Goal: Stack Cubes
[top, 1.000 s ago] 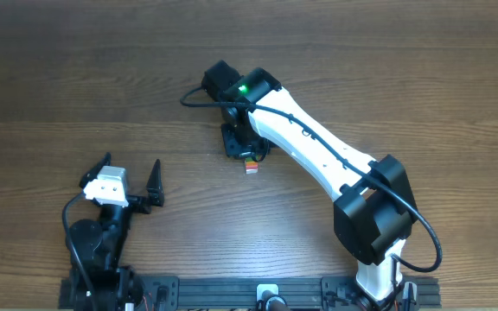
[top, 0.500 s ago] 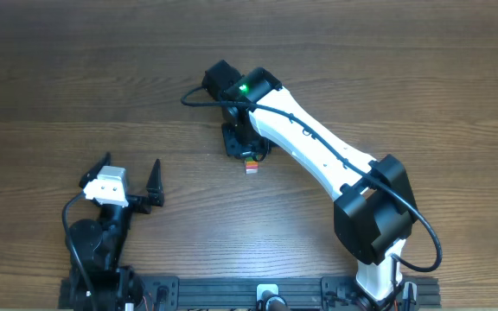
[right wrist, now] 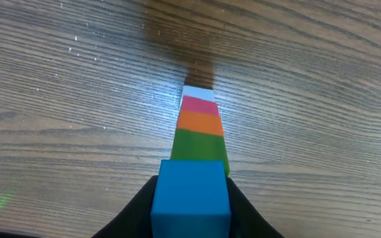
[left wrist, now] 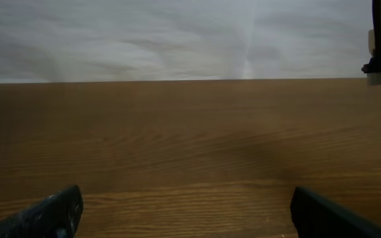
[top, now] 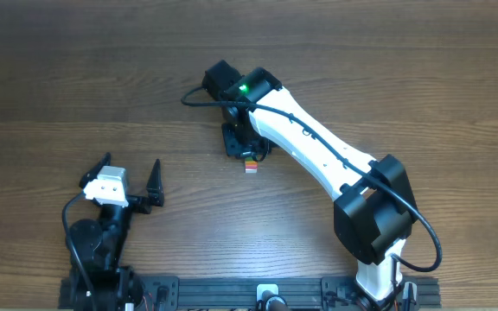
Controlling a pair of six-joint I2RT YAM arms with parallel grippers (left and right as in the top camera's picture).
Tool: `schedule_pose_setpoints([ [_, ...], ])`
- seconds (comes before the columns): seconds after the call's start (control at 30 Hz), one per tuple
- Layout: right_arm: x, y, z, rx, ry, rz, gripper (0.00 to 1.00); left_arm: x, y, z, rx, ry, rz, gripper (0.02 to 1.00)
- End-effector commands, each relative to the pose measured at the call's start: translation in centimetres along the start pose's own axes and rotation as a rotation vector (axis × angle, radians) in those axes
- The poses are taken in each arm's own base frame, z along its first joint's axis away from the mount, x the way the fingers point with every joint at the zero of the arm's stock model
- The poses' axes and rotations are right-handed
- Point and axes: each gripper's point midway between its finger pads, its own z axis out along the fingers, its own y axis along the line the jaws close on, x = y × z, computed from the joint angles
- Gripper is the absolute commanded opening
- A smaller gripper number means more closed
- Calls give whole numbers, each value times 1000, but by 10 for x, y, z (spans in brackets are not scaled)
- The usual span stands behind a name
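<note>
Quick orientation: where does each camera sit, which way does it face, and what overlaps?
Top view: fixed overhead, looking down on the table; left arm and right arm reach up from the bottom edge, right hand at the cube stack.
Left wrist view: low, looking level across the table toward a pale wall; left hand open at the bottom edge.
Right wrist view: looking steeply down the stack; fingers flank the blue cube.
Shared: top and right wrist views show the stack.
</note>
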Motion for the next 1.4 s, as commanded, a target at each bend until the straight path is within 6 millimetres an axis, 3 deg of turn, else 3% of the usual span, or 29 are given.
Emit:
schedule_pose_setpoints([
  [0.03, 0, -5, 8, 22, 19, 24, 275, 1, -3, 0, 13, -1, 15, 1000],
  [1.4, -2, -5, 8, 18, 10, 131, 316, 1, -3, 0, 13, -1, 15, 1000],
])
